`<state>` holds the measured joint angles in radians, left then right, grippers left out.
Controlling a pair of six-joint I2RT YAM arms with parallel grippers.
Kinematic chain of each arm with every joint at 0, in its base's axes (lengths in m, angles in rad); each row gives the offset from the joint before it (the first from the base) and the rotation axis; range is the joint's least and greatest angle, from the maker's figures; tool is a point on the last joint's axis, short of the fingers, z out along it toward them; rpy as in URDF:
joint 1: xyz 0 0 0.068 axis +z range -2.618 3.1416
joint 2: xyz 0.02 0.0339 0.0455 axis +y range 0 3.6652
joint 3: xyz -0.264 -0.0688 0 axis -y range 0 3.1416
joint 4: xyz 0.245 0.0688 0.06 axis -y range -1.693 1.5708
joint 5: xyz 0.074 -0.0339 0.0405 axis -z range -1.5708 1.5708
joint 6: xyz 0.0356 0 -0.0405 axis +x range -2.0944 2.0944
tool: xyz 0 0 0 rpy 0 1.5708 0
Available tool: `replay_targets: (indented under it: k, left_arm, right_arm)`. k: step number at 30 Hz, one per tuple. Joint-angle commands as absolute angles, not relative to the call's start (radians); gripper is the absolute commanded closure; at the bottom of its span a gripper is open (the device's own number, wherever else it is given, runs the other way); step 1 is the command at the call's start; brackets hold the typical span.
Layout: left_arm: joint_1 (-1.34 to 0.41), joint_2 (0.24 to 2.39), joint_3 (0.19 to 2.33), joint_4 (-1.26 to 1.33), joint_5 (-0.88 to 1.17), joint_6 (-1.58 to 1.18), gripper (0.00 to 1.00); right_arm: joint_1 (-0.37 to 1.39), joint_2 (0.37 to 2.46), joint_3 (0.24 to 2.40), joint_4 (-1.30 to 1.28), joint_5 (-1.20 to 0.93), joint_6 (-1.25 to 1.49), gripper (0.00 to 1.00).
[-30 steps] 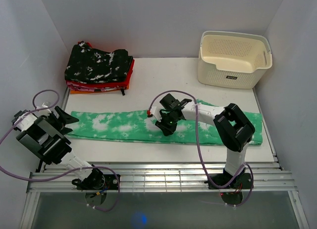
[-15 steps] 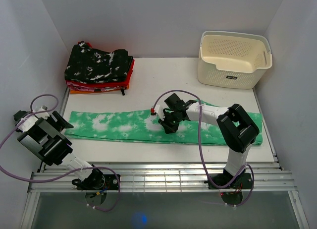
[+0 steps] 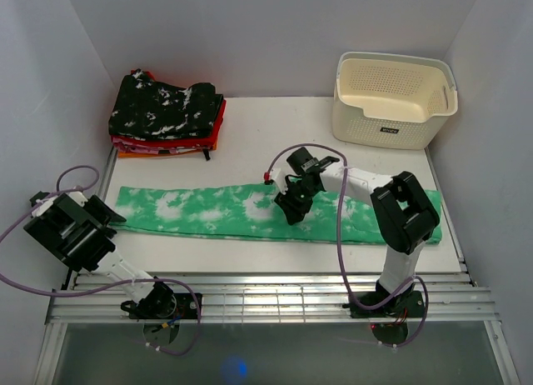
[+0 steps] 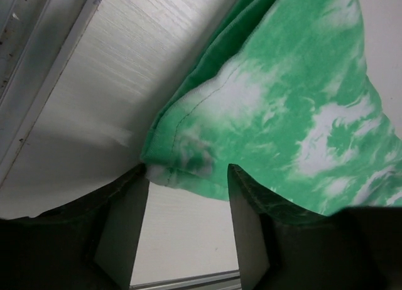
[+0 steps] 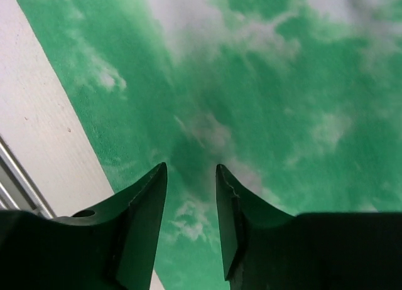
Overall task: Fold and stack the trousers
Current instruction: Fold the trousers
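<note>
The green and white trousers (image 3: 208, 212) lie flat in one long strip across the front of the table (image 3: 275, 127), running nearly from side to side. At the strip's left end the left hand (image 4: 188, 177) is wide open, one finger on either side of the hem corner, gripping nothing. The right hand (image 5: 190, 171) is low over the middle of the strip, its fingers only slightly apart with cloth showing in the gap, and holds nothing.

The small dark label (image 3: 389, 129) on the cream basket (image 3: 358, 122) is too small to read.
</note>
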<state>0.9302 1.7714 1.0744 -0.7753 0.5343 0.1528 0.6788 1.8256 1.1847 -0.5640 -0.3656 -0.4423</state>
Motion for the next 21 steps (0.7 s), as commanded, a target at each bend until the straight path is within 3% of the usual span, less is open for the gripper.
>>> replay_targets:
  k: [1, 12, 21]
  left_arm:
    - [0.931, 1.796, 1.040, -0.735, 0.571, 0.124, 0.38]
    - [0.931, 1.717, 1.121, -0.663, 0.557, 0.054, 0.97]
    - [0.907, 1.588, 1.184, -0.693, 0.667, 0.188, 1.00]
  right_arm:
    - [0.624, 1.763, 1.258, -0.659, -0.419, -0.440, 0.53]
    - [0.371, 1.660, 1.243, -0.781, -0.472, -0.497, 0.52]
    - [0.128, 1.612, 1.239, -0.922, -0.520, -0.597, 0.53]
